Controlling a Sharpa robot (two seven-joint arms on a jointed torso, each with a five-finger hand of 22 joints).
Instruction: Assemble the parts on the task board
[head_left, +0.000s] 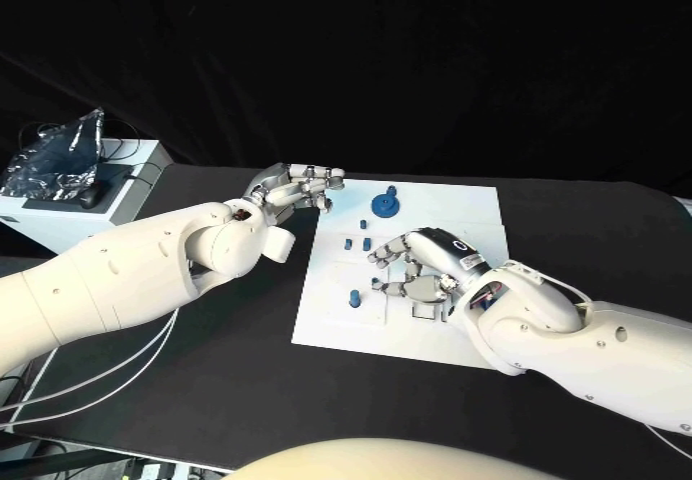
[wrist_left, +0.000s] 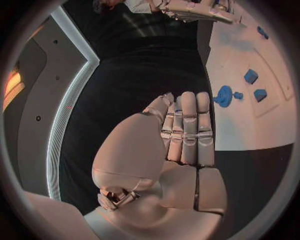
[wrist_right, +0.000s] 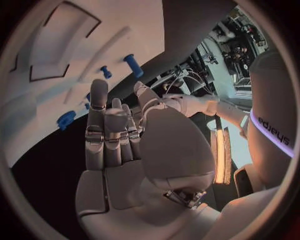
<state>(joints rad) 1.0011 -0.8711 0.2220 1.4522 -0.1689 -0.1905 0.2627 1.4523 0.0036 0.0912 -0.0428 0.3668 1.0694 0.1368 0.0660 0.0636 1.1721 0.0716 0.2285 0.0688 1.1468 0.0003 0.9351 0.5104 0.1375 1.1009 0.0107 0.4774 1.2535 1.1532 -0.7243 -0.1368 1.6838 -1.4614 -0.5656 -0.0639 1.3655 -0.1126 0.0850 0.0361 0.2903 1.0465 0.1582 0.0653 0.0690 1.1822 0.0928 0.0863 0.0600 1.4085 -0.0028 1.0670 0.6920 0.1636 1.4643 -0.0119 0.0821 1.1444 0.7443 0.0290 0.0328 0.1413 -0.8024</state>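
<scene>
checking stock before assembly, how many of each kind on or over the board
task board: 1
round blue part: 1
small blue parts: at least 5, more may be hidden
hands: 2, left hand, right hand
total: at least 9

Task board (head_left: 447, 215) is looking like matt white plastic, smooth. Blue parts, e.g. the gear-like disc (head_left: 385, 205), are showing matt plastic. Both hands, left (head_left: 296, 186) and right (head_left: 418, 270), are gleaming like brushed metal. Table (head_left: 216, 340) is reading as matt black.
</scene>
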